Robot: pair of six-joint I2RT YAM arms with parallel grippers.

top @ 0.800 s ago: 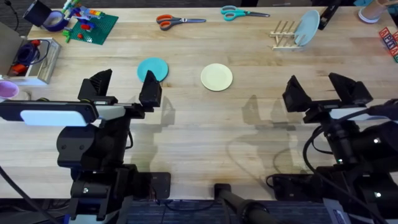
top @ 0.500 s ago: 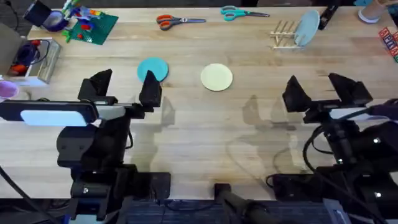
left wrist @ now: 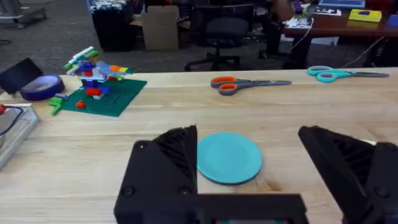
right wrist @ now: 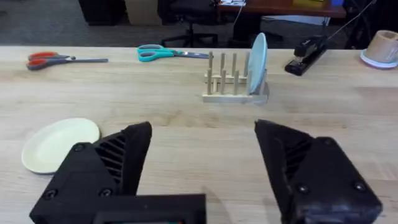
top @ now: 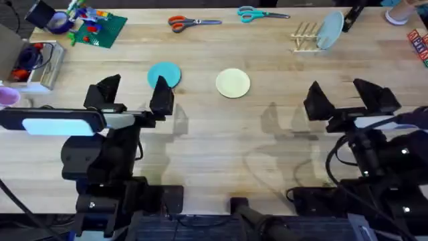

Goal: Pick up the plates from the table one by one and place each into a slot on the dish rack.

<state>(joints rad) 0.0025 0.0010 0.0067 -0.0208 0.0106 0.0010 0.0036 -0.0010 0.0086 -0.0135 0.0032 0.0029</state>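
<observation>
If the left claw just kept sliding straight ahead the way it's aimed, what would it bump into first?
Nothing on the table, not even the turquoise plate: it lies flat on the table directly ahead of the open left gripper, roughly between its fingers. The gripper is aimed level and rides high, so it would pass well above the plate.

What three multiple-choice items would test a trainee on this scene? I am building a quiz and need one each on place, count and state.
1. Where is the pale grey-blue plate?
A. flat on the table
B. upright in the dish rack
C. in a claw

2. How many pairs of scissors lie on the table?
A. one
B. two
C. three

3. How is the left claw?
A. open, holding nothing
B. shut on the turquoise plate
C. shut on the yellow plate

Answers:
1 B, it stands on edge between the pegs.
2 B, an orange pair and a teal pair.
3 A, the turquoise plate lies flat beyond its spread fingers.
</observation>
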